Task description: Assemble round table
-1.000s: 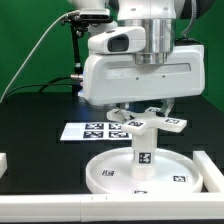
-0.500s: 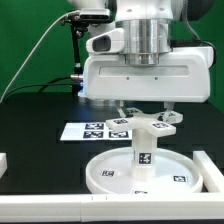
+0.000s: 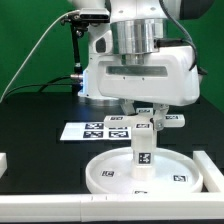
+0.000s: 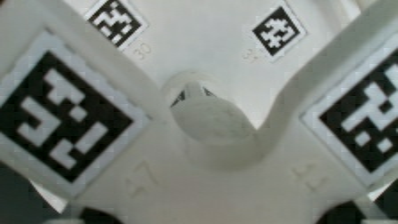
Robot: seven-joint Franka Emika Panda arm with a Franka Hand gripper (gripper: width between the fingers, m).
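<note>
The round disc [image 3: 105,172] lies flat near the front of the black table. The short thick leg [image 3: 143,153] stands upright in its middle. The cross-shaped foot [image 3: 152,122] sits on top of the leg, its tagged arms spread out level. My gripper [image 3: 145,110] reaches straight down onto the foot and is shut on its hub; the fingers show below the wide hand. In the wrist view the foot [image 4: 210,125] fills the picture at very close range, with tagged arms on both sides. Dark fingertips show at the bottom edge there.
The marker board [image 3: 82,130] lies flat behind the disc, on the exterior view's left. A white rail [image 3: 50,210] runs along the front edge, and white blocks stand at the left [image 3: 3,160] and right [image 3: 207,165].
My hand has turned about its vertical axis above the leg, and the foot's arms have swung well round with it. The disc and leg have stayed in place.
</note>
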